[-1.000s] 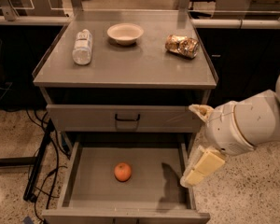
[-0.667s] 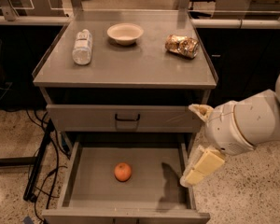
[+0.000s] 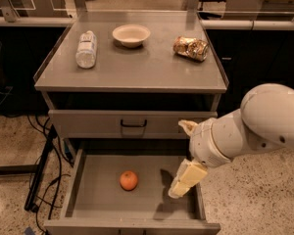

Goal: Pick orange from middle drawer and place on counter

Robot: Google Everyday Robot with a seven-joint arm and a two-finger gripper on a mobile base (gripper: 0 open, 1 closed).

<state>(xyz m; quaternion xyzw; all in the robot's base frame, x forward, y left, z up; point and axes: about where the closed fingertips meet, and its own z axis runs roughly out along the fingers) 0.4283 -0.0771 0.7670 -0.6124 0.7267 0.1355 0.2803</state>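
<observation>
Left of the gripper's (image 3: 179, 159) parted fingers (image 3: 188, 175), orange (image 3: 129, 180) rests in middle drawer (image 3: 100, 199).

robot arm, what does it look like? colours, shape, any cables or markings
The arm is smooth, rounded white shells with thin seams between segments; no cables or markings show. The end effector, over the right side of the middle drawer, has blocky cream-yellow fingers.
</observation>
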